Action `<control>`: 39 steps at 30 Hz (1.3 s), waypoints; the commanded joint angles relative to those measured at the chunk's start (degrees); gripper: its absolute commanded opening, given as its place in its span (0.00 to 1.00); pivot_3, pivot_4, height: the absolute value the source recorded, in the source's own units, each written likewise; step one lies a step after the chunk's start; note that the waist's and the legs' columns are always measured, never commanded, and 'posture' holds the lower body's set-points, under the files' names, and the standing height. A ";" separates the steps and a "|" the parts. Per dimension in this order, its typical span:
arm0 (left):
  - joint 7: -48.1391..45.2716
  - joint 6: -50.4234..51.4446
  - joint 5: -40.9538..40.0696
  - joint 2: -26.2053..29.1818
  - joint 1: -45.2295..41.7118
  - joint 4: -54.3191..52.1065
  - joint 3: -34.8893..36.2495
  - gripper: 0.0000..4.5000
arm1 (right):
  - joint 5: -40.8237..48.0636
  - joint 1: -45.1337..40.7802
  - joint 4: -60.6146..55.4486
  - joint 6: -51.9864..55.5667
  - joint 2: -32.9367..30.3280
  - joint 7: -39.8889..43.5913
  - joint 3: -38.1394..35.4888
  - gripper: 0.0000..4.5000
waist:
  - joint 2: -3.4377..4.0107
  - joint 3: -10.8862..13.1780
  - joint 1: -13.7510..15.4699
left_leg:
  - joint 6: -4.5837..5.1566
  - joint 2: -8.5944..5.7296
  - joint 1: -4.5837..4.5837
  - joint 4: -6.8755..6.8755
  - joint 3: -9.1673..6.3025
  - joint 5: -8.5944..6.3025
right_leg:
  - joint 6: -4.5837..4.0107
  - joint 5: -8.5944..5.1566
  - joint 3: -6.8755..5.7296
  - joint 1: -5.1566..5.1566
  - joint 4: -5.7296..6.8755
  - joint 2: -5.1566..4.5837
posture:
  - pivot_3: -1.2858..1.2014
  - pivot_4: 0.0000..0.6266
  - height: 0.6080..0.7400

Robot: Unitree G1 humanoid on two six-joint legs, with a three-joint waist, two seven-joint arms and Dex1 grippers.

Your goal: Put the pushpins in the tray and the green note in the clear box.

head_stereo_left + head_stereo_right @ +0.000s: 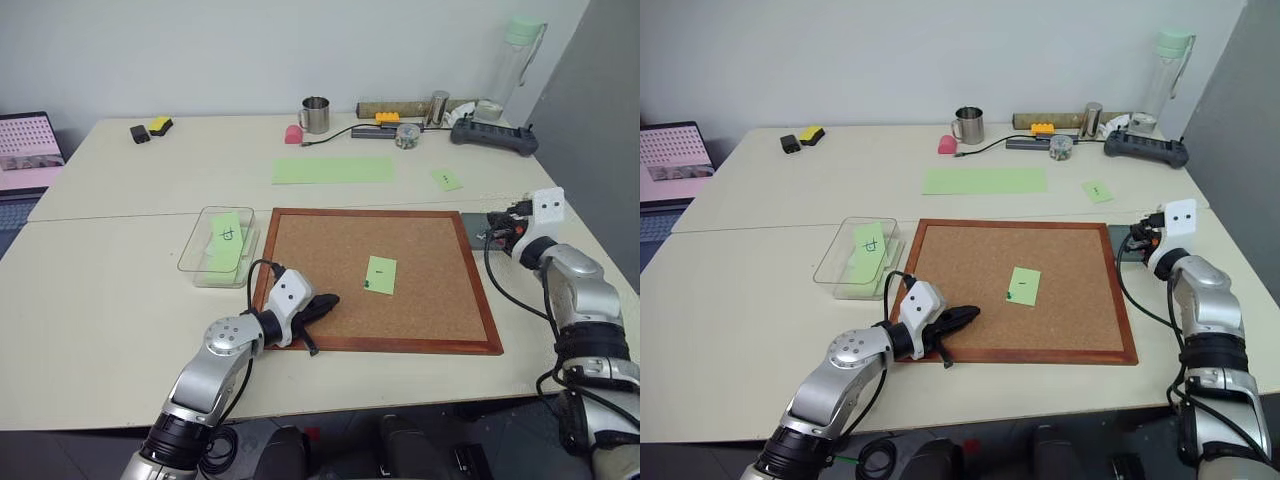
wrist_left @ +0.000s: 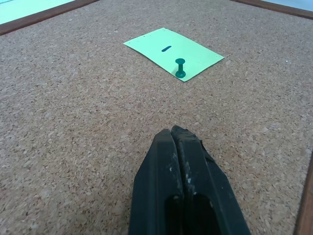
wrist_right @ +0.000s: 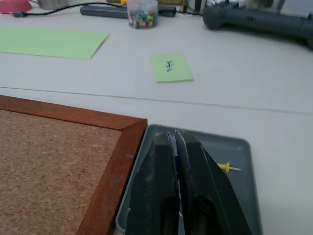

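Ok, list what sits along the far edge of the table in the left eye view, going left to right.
Black and yellow blocks → pink thing → metal mug → pin jar → metal cylinder → power strip → clear bottle.

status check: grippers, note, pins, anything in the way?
Left gripper shut over corkboard. Right gripper shut above tray. Green note on corkboard, one green pushpin in it. Nothing in the way.
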 commanded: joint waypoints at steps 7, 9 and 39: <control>0.31 1.59 1.01 1.13 3.34 -0.13 -0.77 0.00 | 0.37 -2.44 5.92 -5.97 -0.99 1.21 -1.87 0.35 | 0.00 0.00 -0.17 | 0.08 0.01 -0.01 -0.01 0.08 -0.05 | -0.06 0.04 0.09 -0.01 -0.03 -0.01 | 0.52 0.24 1.00; 0.40 1.67 0.98 1.13 3.38 -0.23 -0.75 0.00 | 0.78 -2.46 5.87 -6.31 -1.18 1.51 -2.16 0.45 | 0.00 0.00 -0.19 | 0.09 0.01 0.01 -0.01 0.10 -0.05 | -0.05 0.03 0.10 -0.01 -0.03 -0.01 | 0.52 0.24 1.00; 0.43 2.49 0.69 1.31 3.11 -0.67 -0.48 0.00 | 1.00 -0.53 -1.84 -16.27 0.17 11.47 2.56 0.99 | -0.01 0.01 -0.97 | 0.20 -0.01 0.26 -0.03 0.71 -0.12 | 0.20 0.07 0.83 -0.01 -0.05 0.03 | 0.52 0.24 1.00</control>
